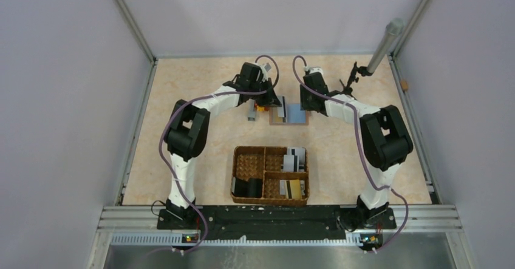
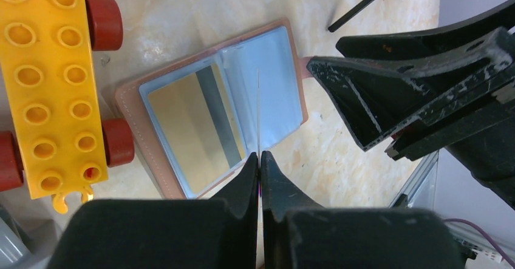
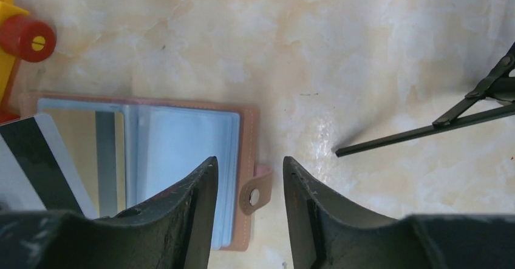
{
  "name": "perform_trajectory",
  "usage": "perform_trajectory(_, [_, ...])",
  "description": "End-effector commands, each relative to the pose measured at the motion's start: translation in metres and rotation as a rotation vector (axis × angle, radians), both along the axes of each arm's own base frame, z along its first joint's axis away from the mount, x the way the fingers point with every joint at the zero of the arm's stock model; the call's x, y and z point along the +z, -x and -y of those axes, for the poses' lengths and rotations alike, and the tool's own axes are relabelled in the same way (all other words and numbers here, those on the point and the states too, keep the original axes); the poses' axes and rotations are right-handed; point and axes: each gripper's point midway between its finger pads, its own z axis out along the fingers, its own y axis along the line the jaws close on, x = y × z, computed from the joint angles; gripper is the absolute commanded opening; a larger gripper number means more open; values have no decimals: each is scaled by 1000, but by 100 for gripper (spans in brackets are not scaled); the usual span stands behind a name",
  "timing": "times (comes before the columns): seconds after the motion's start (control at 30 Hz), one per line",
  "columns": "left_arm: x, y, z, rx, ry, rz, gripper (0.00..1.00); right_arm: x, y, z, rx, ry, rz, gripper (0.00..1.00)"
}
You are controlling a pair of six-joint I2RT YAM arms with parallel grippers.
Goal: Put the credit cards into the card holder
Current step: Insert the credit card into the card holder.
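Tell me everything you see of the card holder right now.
The card holder lies open, flat on the table, brown leather-like cover, light blue sleeves. A gold card sits in its left pocket. Its snap tab shows between the open jaws of the right gripper. The left gripper holds a striped card edge-on above it.

Soft, even light from above fills the overhead view. The bench [image 1: 200, 99] reads pale and bright, with faint shadows under the arms. In the right wrist view a white glare patch lies on the bench just toward 3 o'clock of centre, and the striped card [image 3: 36, 160] at 8 o'clock looks sharp. Both wrist views show their own jaws at 6 o'clock dark and soft.
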Motion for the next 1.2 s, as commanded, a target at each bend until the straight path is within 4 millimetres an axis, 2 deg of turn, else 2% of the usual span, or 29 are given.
perform_trajectory(0.0, [5, -9, 2, -34, 20, 29, 0, 4, -19, 0, -20, 24, 34, 42])
perform_trajectory(0.17, [0, -9, 0, -49, 22, 18, 0, -3, -20, 3, -32, 43, 22, 36])
perform_trajectory(0.27, [-1, -7, 3, -64, 52, 1, 0, -8, -21, 4, -34, 55, 11, 14])
perform_trajectory(0.37, [-2, -6, 7, -78, 86, -20, 0, -10, -20, 6, -41, 64, 6, 0])
perform_trajectory(0.8, [-2, -9, 13, -72, 196, -78, 0, -11, -21, 6, -44, 69, 1, 0])
perform_trajectory(1.17, [-18, -12, 10, -67, 164, -89, 0, -11, -22, 4, -41, 59, -2, 0])
